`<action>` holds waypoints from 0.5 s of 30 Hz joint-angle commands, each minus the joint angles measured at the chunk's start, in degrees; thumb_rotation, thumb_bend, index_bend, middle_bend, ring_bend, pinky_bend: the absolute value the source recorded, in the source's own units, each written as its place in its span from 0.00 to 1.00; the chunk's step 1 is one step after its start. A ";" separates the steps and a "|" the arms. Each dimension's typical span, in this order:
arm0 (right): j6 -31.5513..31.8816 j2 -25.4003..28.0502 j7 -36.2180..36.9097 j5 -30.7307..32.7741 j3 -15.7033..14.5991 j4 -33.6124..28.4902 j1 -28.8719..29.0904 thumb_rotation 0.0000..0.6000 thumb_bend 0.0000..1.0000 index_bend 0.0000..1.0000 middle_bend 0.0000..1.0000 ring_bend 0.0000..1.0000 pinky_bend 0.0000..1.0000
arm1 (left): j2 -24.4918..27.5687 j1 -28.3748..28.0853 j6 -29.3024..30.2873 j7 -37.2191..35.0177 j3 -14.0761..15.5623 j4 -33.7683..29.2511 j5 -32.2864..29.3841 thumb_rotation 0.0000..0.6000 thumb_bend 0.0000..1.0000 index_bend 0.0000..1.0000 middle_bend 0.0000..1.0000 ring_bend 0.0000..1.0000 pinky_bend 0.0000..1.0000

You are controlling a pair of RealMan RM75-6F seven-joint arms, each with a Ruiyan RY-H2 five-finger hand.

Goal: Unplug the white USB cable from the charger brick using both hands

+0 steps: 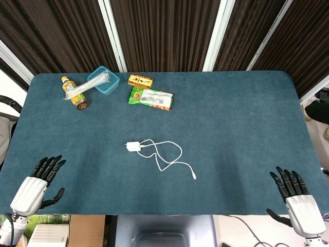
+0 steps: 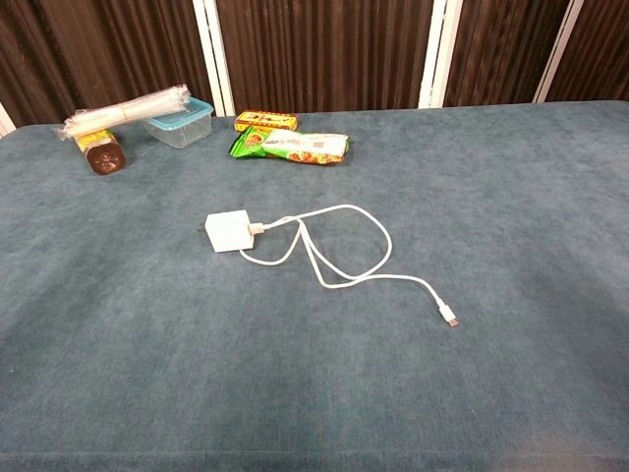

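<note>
A small white charger brick point(image 1: 132, 146) point(image 2: 228, 232) lies near the middle of the blue table. A white USB cable point(image 1: 167, 154) point(image 2: 344, 246) is plugged into its right side, loops across the cloth and ends in a loose connector point(image 1: 194, 178) point(image 2: 451, 321). My left hand point(image 1: 37, 185) is raised over the table's near left edge, fingers spread, holding nothing. At the near right edge my right hand point(image 1: 297, 198) is raised the same way, empty. Both hands are far from the charger. The chest view shows neither hand.
At the back left lie a brown bottle point(image 1: 74, 93) point(image 2: 98, 152) with a clear packet point(image 2: 123, 108) over it and a blue-rimmed plastic box point(image 1: 103, 80) point(image 2: 179, 120). A green snack bag point(image 1: 151, 98) point(image 2: 290, 146) and a small orange box point(image 1: 140, 80) point(image 2: 265, 120) lie behind the charger.
</note>
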 commanded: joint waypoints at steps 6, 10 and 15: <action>-0.34 0.22 0.09 -0.54 -0.34 0.00 -0.01 1.00 0.22 0.00 0.00 0.00 0.00 | -5.51 -2.88 -2.23 -0.59 -2.66 1.95 -0.17 1.00 0.41 0.02 0.00 0.24 0.35; -0.81 0.08 -0.14 -0.23 -0.26 -0.11 0.06 1.00 0.22 0.00 0.00 0.00 0.00 | -12.25 -7.28 -6.72 -4.91 -6.01 2.17 -2.65 1.00 0.41 0.13 0.09 0.77 0.89; -1.49 0.08 -0.27 0.14 -0.16 -0.29 0.26 1.00 0.22 0.00 0.00 0.00 0.00 | -19.77 -13.86 -17.78 2.75 -11.78 2.87 -13.07 1.00 0.41 0.21 0.19 0.98 1.00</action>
